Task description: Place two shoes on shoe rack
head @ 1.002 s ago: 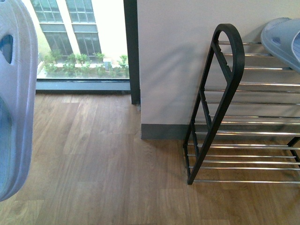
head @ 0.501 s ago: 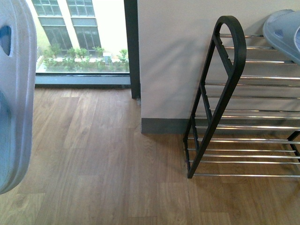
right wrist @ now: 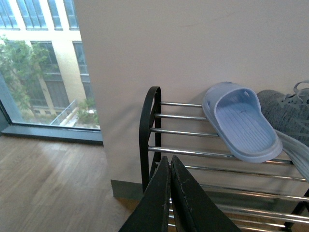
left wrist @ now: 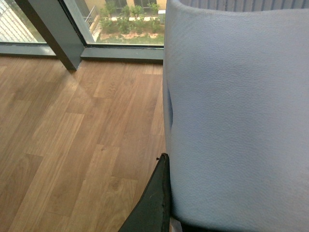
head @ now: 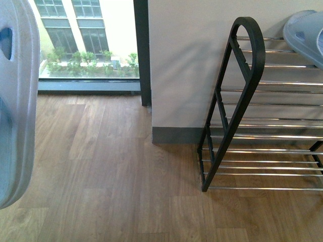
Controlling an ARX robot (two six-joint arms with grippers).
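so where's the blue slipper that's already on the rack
In the right wrist view the blue slipper lies sole-down on the top rods of the shoe rack, next to a grey sneaker; the front view shows it at the far right edge.

- The right gripper (right wrist: 170, 166) shows in its wrist view as two dark fingers (right wrist: 153, 203) pressed together at the tips, with nothing between them.
- The left gripper (left wrist: 161, 193) shows in its wrist view as only one dark finger, lying along a pale blue slipper (left wrist: 236, 116); whether it grips cannot be told.
- Neither arm shows in the front view.
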